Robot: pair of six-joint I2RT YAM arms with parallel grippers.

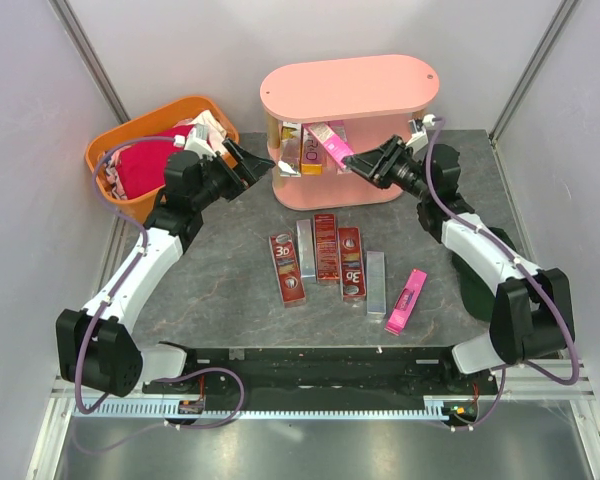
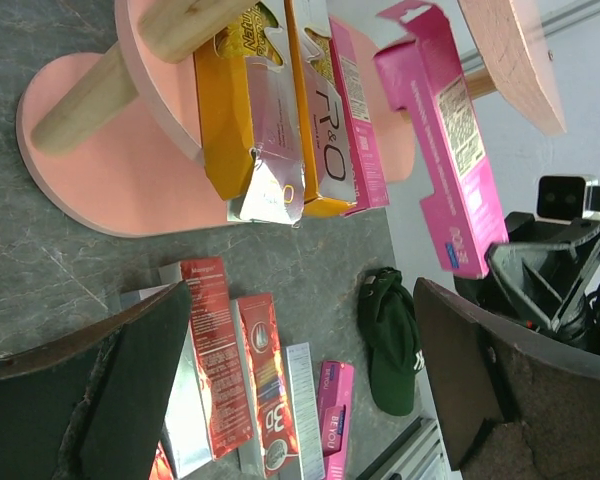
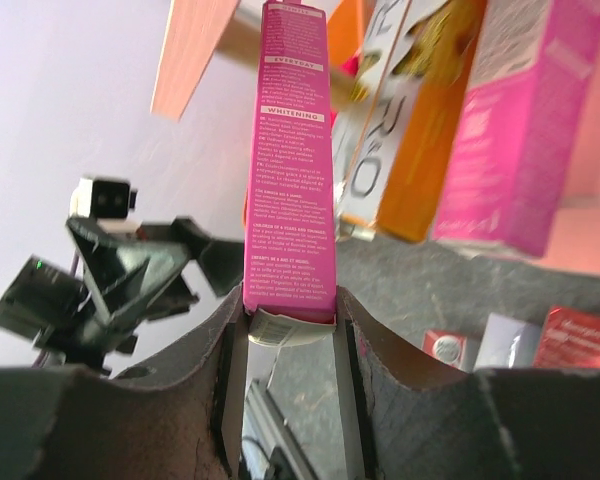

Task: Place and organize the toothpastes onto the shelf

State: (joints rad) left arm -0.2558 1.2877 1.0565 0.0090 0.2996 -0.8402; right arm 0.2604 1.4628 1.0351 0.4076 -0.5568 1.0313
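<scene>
Upper centre: right gripper clenches a pink toothpaste carton by its end, likely to slot it into the shelf; left gripper gapes empty alongside.

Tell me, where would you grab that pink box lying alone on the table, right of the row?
Probably across its narrow width near the middle, coming straight down. The pink carton lies flat and slanted, apart from the silver carton beside it, so both long edges are free; the jaws would turn to match its slant.
</scene>
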